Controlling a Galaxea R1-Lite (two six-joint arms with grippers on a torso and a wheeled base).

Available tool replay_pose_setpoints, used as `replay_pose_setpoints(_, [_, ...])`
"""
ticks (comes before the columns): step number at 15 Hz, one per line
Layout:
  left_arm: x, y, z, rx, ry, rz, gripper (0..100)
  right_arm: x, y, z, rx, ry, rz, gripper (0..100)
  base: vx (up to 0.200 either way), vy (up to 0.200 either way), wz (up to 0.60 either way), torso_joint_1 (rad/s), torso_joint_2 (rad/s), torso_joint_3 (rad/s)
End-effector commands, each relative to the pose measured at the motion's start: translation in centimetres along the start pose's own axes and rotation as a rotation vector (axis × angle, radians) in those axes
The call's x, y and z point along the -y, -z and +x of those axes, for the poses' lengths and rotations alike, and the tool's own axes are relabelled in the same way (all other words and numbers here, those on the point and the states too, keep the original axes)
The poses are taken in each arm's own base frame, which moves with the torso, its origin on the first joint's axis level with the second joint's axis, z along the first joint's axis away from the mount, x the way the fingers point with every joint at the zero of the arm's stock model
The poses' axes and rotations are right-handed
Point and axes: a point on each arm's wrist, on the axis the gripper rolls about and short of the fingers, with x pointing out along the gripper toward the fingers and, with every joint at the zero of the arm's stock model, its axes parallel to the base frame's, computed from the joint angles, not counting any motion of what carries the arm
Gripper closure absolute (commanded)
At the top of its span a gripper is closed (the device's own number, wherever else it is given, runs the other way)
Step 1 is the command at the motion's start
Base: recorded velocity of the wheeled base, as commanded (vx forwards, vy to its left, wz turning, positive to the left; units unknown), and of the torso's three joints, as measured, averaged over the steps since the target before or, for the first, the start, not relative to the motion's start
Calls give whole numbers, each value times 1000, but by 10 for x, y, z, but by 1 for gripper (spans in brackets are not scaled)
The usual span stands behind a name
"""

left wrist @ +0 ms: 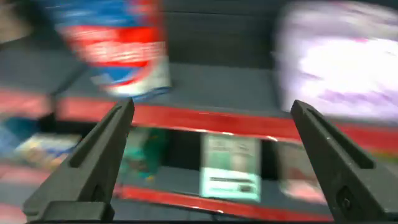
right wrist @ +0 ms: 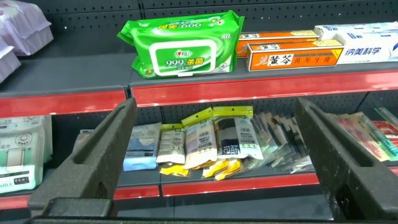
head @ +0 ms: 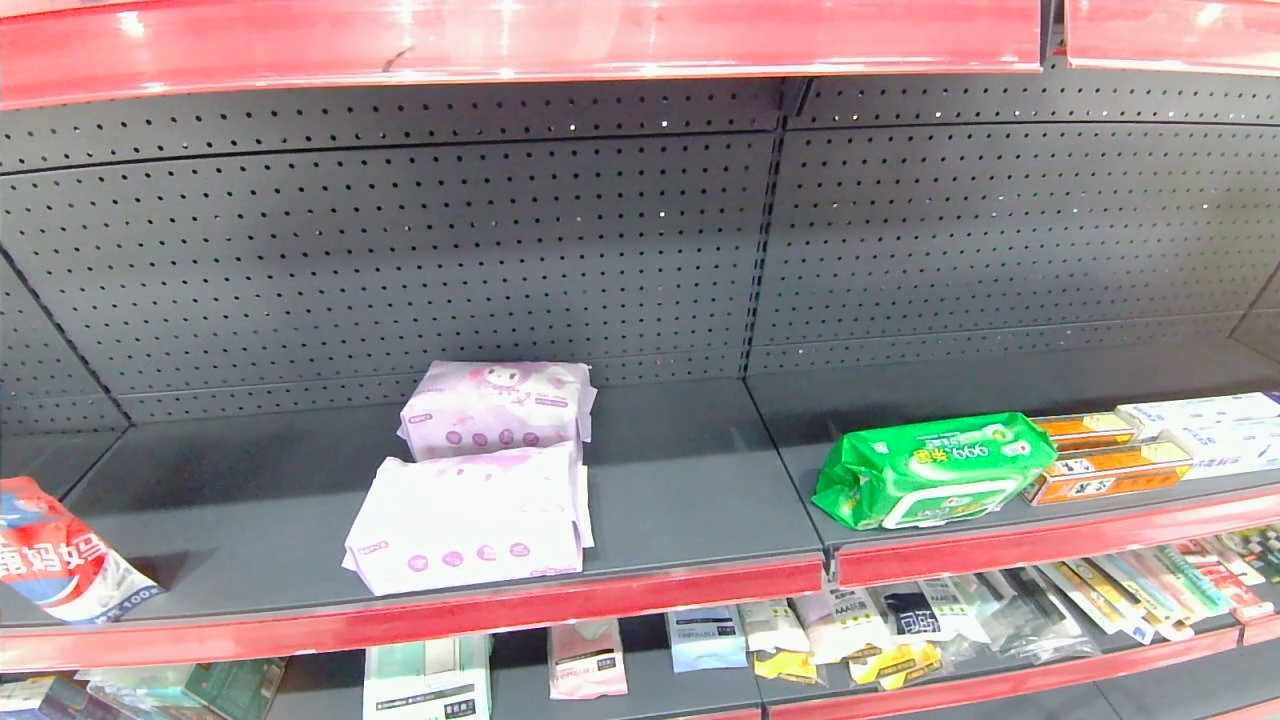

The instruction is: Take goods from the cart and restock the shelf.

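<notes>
Two pink tissue packs lie on the grey shelf (head: pixel 700 500), one at the front (head: pixel 468 520) and one behind it (head: pixel 495 408). A green wet-wipe pack (head: pixel 930 468) lies on the shelf's right section, seen also as the green pack (right wrist: pixel 181 48) in the right wrist view. My left gripper (left wrist: pixel 211 118) is open and empty, facing the shelf's red front edge between a red-and-blue bag (left wrist: pixel 118 50) and a pink pack (left wrist: pixel 339 62). My right gripper (right wrist: pixel 214 112) is open and empty in front of the shelf edge below the green pack.
A red-and-blue bag (head: pixel 60 555) sits at the shelf's left end. Orange boxes (head: pixel 1105 468) and white boxes (head: pixel 1215 425) lie right of the green pack. The lower shelf (head: pixel 700 690) holds several small packets (right wrist: pixel 205 143). A red upper shelf edge (head: pixel 520 45) overhangs.
</notes>
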Motion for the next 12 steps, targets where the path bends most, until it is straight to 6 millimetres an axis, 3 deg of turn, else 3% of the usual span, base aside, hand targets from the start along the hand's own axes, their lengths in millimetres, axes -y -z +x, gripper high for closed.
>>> replay_pose_setpoints(1, [3,2,-1,-22,149,-11,0,0,0,0,-1,0,-1,0,0,0,0,0,0,0])
replay_pose_setpoints(4, [2,5,-1,-35,203,93,0,0,0,0,-1,0,-1,0,0,0,0,0,0,0])
replay_pose_setpoints(6, [2,5,0,-48,182,45,0,0,0,0,-1,-2,-1,0,0,0,0,0,0,0])
replay_pose_setpoints(9, [0,5,1,-45,395,123,0,0,0,0,-1,-2,-1,0,0,0,0,0,0,0])
replay_pose_setpoints(12, [-1,6,-3,14,354,102,0,0,0,0,-1,-2,-3,0,0,0,0,0,0,0])
